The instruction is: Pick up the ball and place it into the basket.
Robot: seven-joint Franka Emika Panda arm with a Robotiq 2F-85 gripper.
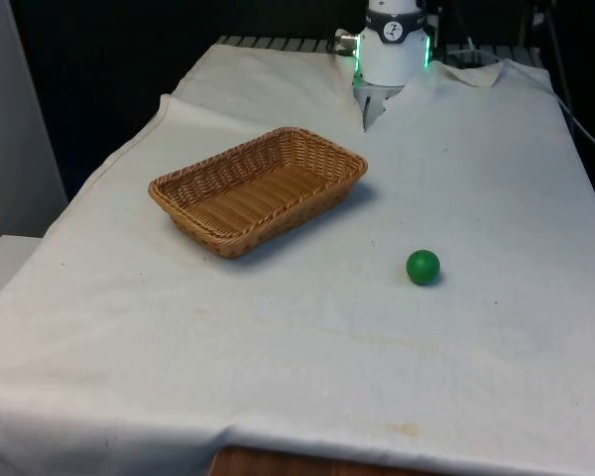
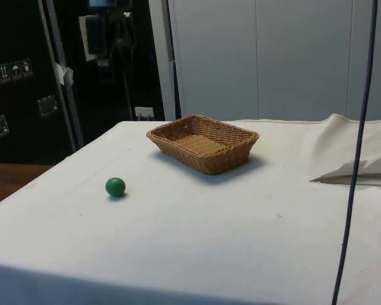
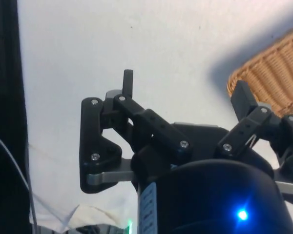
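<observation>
A green ball [image 1: 423, 267] rests on the white cloth [image 1: 307, 347] of the table, out on open cloth towards the table's edge on the front view's right and nearer the near end than the far one; being round, it has no long axis and points no way in particular. A rectangular woven wicker basket [image 1: 258, 190] sits well apart from it, closer to the edge on the front view's left, nothing inside it. The basket's long axis runs slantwise to the table's edges, one short end turned towards the far end. The black gripper [image 3: 185, 92] hangs above bare cloth, its two fingers [image 3: 128, 84] spread wide with nothing between them, one fingertip over the basket's woven rim in the wrist view.
</observation>
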